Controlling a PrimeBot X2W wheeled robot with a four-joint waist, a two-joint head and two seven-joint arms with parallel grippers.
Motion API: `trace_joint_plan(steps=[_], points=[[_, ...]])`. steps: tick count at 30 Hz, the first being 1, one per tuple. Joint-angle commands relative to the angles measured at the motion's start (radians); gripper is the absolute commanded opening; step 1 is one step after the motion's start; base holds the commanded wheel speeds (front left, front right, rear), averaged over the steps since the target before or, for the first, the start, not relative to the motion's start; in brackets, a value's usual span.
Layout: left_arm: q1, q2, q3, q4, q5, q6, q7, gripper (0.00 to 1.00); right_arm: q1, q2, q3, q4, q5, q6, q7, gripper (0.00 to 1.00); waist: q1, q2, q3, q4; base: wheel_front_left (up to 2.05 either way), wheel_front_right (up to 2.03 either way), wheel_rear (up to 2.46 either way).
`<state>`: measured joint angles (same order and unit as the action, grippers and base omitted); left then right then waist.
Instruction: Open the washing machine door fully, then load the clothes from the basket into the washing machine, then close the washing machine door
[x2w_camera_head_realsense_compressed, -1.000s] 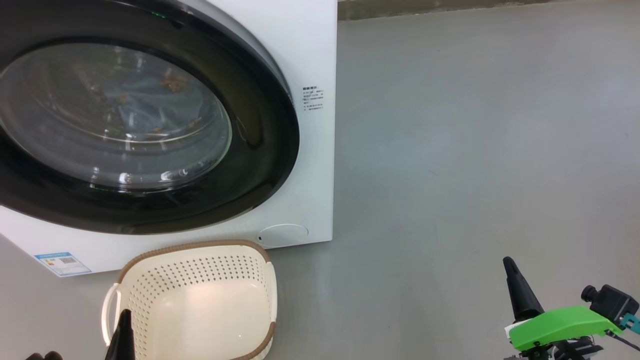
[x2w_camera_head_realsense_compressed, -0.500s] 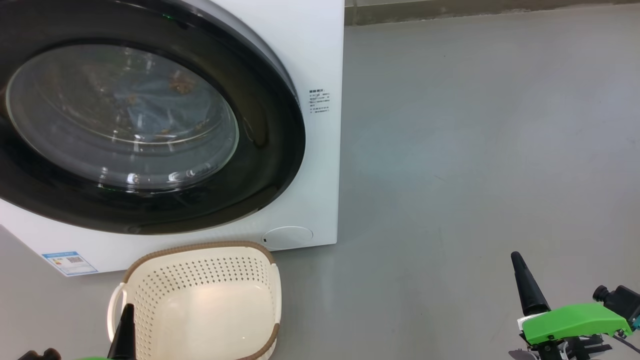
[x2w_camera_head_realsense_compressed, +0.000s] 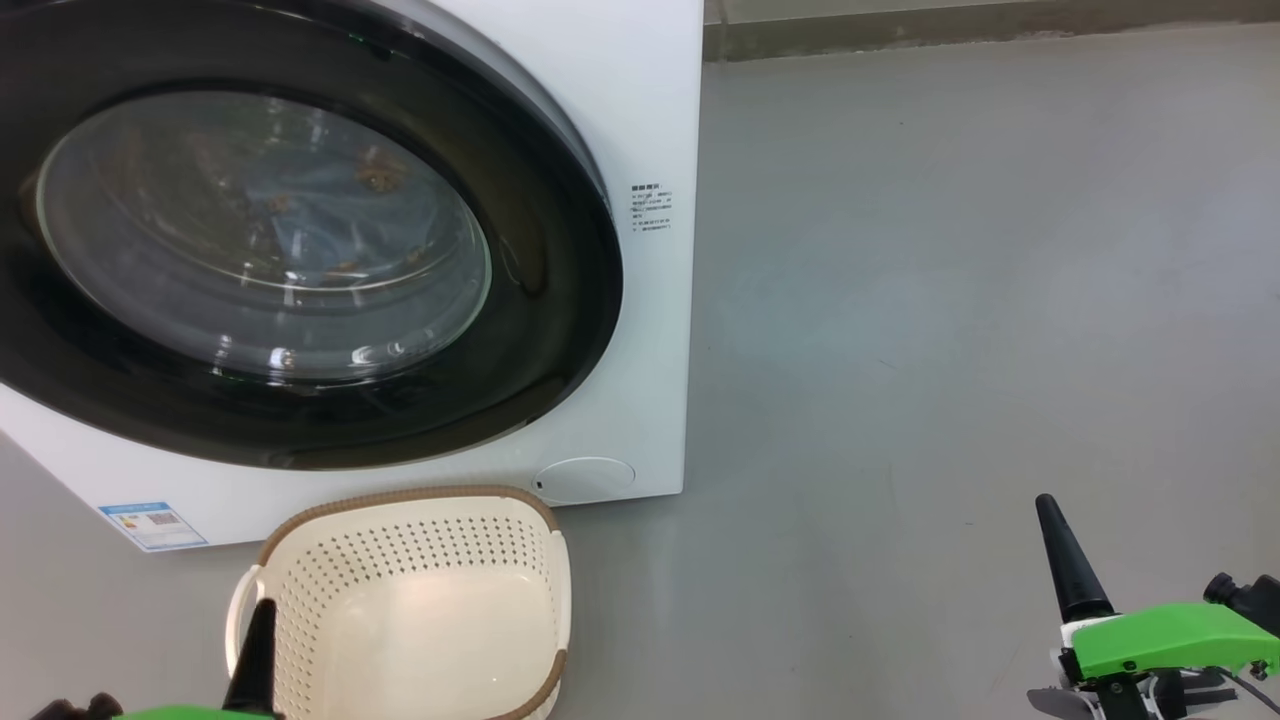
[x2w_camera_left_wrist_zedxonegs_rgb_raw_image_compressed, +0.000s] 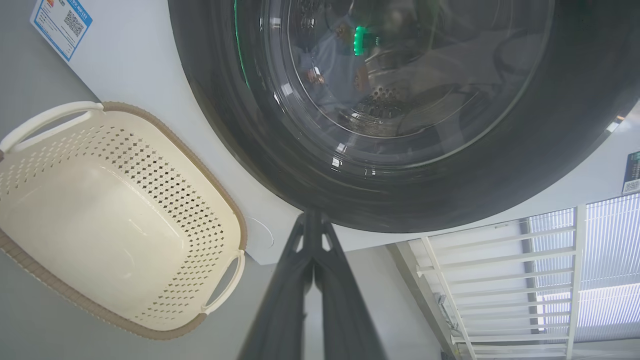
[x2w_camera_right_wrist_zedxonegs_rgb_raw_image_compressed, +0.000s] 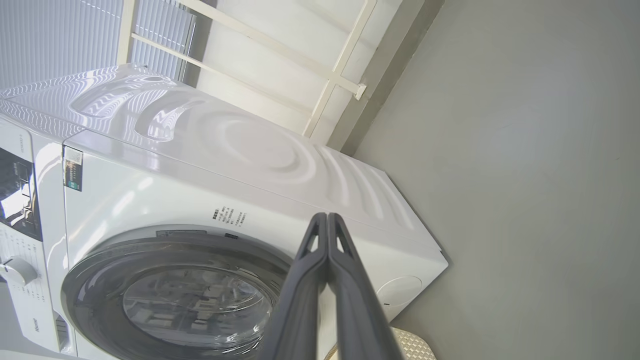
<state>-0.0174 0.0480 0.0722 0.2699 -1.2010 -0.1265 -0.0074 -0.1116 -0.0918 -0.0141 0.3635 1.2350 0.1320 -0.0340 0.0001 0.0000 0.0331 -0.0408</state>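
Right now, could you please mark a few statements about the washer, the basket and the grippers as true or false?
1. The washing machine door is shut. True.
2. The basket holds the clothes. False: it is empty; the clothes lie behind the door's glass.
3. The left gripper is shut, holding nothing. True.
4. The right gripper grips the door. False: it is shut on nothing, over the floor, apart from the washing machine.

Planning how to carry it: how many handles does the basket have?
2: one handle at the basket's end nearest the blue label, the other at the opposite end.
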Motion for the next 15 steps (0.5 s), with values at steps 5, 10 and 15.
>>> trace_joint_plan(steps=[5, 10, 15], points=[[-0.052, 0.011, 0.028, -0.022, -0.06, 0.001, 0.017, 0.0, -0.009, 0.0, 0.0, -0.041, 0.065, -0.001, 0.021, 0.0, -0.0001, 0.0, -0.004, 0.005, 0.0, 0.0, 0.0], [-0.059, 0.01, 0.03, -0.022, -0.109, 0.001, 0.032, 0.0, -0.008, 0.002, -0.009, -0.052, 0.112, -0.001, 0.035, 0.0, -0.0001, 0.0, -0.008, 0.01, 0.0, 0.0, 0.0], [-0.065, 0.009, 0.032, -0.023, -0.158, 0.001, 0.047, 0.0, -0.007, 0.004, -0.018, -0.062, 0.16, -0.001, 0.049, 0.0, -0.0001, 0.0, -0.012, 0.015, 0.0, 0.0, 0.0]])
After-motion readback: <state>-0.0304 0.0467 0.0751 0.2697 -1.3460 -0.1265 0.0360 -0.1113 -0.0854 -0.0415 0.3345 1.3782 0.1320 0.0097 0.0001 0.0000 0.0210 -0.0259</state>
